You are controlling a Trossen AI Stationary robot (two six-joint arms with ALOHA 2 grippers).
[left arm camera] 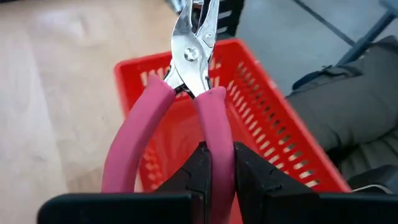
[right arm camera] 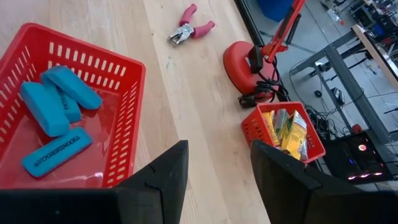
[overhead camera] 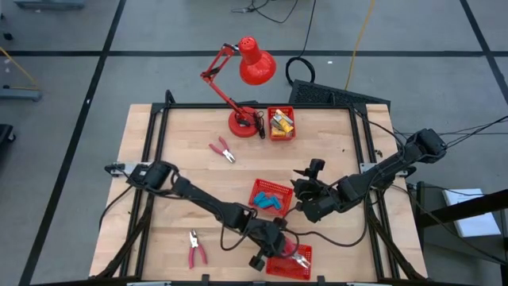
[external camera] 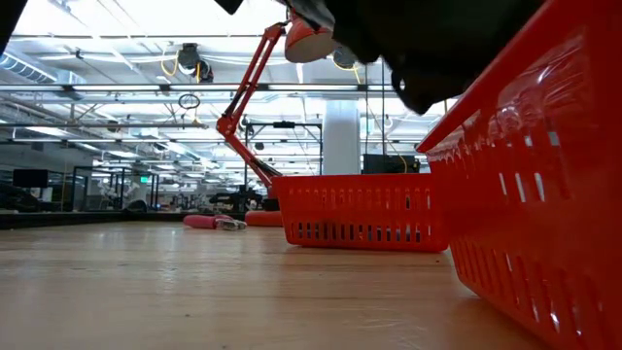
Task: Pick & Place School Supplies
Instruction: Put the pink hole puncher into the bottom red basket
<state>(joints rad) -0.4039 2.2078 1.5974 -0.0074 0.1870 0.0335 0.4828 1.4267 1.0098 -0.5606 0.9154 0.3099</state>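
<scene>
The light-blue erasers in the middle red basket carry dark print too small to read. The left end effector is clamped on one pink-red handle of a pair of pliers, whose bright metal jaws point out over the front red basket at the worktop's near edge. The right end effector, fingers parted and empty, hovers just beside the middle basket. Two more pliers lie on the worktop, and yellow packs fill a basket beside the red lamp.
</scene>
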